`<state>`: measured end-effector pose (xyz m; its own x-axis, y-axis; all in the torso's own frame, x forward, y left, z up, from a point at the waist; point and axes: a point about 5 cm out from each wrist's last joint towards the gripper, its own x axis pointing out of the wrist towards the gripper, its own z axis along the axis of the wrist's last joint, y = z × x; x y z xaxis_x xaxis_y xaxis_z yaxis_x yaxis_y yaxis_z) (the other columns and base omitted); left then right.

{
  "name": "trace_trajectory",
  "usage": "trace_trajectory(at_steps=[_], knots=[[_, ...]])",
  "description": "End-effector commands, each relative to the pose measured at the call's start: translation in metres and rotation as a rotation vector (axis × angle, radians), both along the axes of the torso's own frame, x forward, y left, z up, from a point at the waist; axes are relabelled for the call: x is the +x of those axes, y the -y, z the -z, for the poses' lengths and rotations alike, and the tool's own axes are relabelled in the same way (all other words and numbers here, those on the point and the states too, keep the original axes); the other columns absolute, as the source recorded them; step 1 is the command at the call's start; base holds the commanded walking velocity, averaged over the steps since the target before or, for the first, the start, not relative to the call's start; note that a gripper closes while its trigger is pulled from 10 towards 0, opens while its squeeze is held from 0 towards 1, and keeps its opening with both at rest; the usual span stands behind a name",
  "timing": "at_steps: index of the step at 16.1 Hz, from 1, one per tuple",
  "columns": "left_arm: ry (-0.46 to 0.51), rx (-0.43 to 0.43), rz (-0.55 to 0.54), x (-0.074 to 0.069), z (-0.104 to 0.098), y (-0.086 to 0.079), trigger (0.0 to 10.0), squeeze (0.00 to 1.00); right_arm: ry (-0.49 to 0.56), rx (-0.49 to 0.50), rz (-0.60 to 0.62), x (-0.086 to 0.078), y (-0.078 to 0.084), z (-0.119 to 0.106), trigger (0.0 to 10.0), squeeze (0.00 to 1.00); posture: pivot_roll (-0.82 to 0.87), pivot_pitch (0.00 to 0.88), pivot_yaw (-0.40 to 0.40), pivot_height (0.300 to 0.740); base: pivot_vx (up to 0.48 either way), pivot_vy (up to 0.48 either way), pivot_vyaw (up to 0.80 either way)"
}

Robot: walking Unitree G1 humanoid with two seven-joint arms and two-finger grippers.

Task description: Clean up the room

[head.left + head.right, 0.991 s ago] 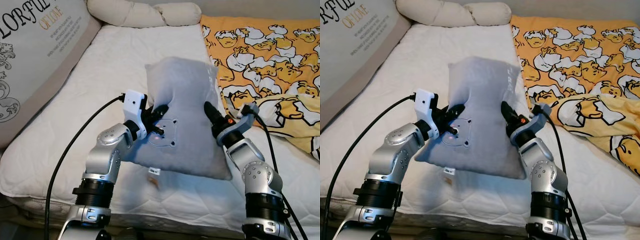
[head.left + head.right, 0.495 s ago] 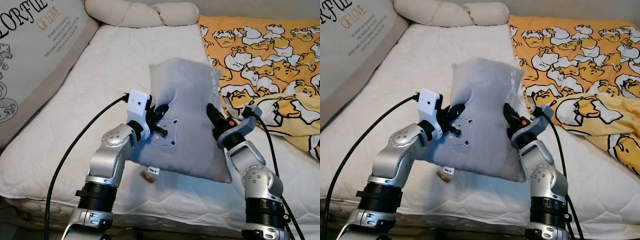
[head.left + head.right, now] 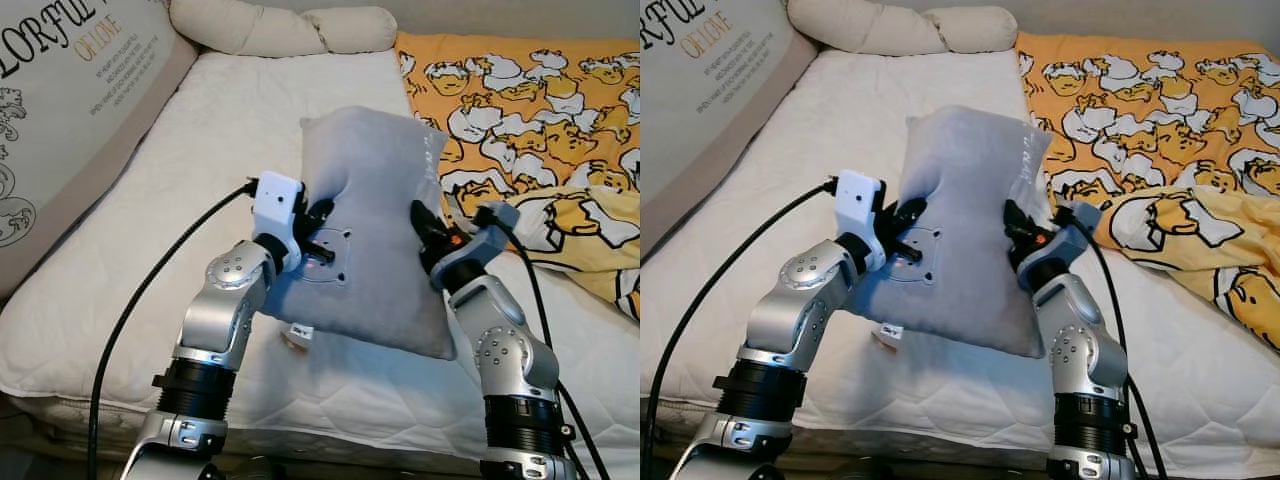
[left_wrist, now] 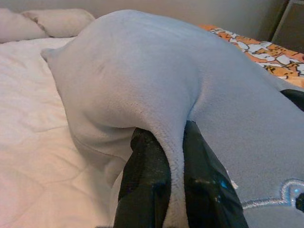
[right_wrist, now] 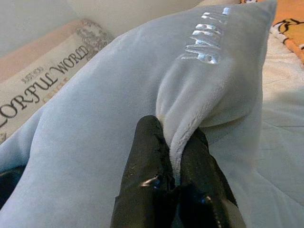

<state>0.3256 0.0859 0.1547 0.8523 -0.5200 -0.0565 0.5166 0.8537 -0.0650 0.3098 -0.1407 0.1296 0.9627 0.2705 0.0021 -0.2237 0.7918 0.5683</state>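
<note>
Holding a soft gray pillow (image 3: 375,200) up over the white bed (image 3: 215,130), one claw on each side. Left gripper (image 4: 173,156) pinched tight on a fold of the pillow's left edge, fabric squeezed between the two black fingers (image 4: 145,180). Right gripper (image 5: 173,156) pinched tight on a fold of the right edge, near the shiny silver letters (image 5: 207,42) sewn on the cloth. Pillow lifted off the mattress at the near end, with a small white tag (image 3: 298,331) hanging under the bottom edge. Long way of the pillow running away from the robot, toward the head of the bed. Far end tipped up and leaning back, near end lower and closer to the robot. Front face showing a stitched outline of a bear's face beside the left claw.

Behind, at the head of the bed, two long cream cushions (image 3: 285,25) lying across. On the left side, a big beige cushion with printed words (image 3: 75,90) propped along the bed's edge. On the right side, a yellow blanket with cartoon pictures (image 3: 530,110), spread out and bunched up near the right arm, close to the pillow's right edge. Black cables (image 3: 140,310) looping from both arms.
</note>
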Motion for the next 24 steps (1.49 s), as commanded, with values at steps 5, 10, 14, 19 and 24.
trace_trajectory(at_steps=[5, 10, 14, 19, 24], knots=[[0.05, 0.009, -0.026, 0.005, -0.012, -0.003, 10.0, 0.0, 0.007, 0.007, -0.044, 0.0, -0.014, -0.002, 10.0, 0.0, -0.07, 0.0, 0.03, 0.74, 0.0, 0.293, -0.32], [0.046, 0.019, -0.013, 0.006, -0.011, 0.0, 10.0, 0.0, -0.007, 0.0, -0.009, 0.001, -0.012, 0.0, 10.0, 0.0, -0.07, 0.0, 0.035, 0.74, 0.0, 0.369, 0.0], [0.041, 0.015, -0.016, 0.007, -0.012, -0.001, 10.0, 0.0, -0.014, 0.003, 0.009, 0.001, -0.011, 0.002, 10.0, 0.0, -0.07, 0.0, 0.038, 0.74, 0.0, 0.373, 0.0], [0.04, 0.017, -0.012, 0.008, -0.012, -0.001, 10.0, 0.0, -0.029, 0.013, 0.029, 0.003, -0.01, 0.003, 10.0, 0.0, -0.07, 0.0, 0.038, 0.74, 0.0, 0.369, 0.0], [0.037, 0.014, -0.012, 0.008, -0.012, -0.001, 10.0, 0.0, -0.047, -0.005, 0.059, 0.004, -0.007, 0.006, 10.0, 0.0, -0.07, 0.0, 0.04, 0.74, 0.0, 0.369, -0.66]])
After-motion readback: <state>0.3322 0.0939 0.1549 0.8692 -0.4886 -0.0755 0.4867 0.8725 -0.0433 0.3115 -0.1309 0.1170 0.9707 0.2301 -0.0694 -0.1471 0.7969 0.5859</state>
